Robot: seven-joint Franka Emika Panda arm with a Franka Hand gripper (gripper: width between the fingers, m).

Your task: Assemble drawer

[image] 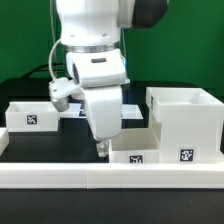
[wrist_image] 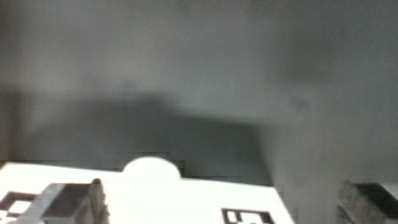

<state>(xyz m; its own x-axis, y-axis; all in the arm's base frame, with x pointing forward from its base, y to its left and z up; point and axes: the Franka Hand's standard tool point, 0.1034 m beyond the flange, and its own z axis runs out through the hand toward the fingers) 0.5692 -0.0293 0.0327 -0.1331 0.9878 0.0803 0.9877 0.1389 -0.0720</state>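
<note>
The tall white housing box (image: 186, 122) stands at the exterior view's right, open at the top, with a tag on its front. A shallow white tray (image: 137, 157) lies to the left of it at the middle. A second tray (image: 30, 113) sits at the exterior view's left. My gripper (image: 101, 150) hangs low at the middle tray's left end. In the wrist view the fingers (wrist_image: 64, 202) stand wide apart, and the gripper (wrist_image: 217, 206) is open over a white tray wall (wrist_image: 178, 192) carrying a tag (wrist_image: 249, 214). I cannot tell whether it touches the tray.
A long low white rail (image: 60, 178) runs along the table's front edge. The marker board (image: 70, 111) lies behind the arm, mostly hidden. The table top (image: 50, 148) is black. A cable hangs beside the wrist.
</note>
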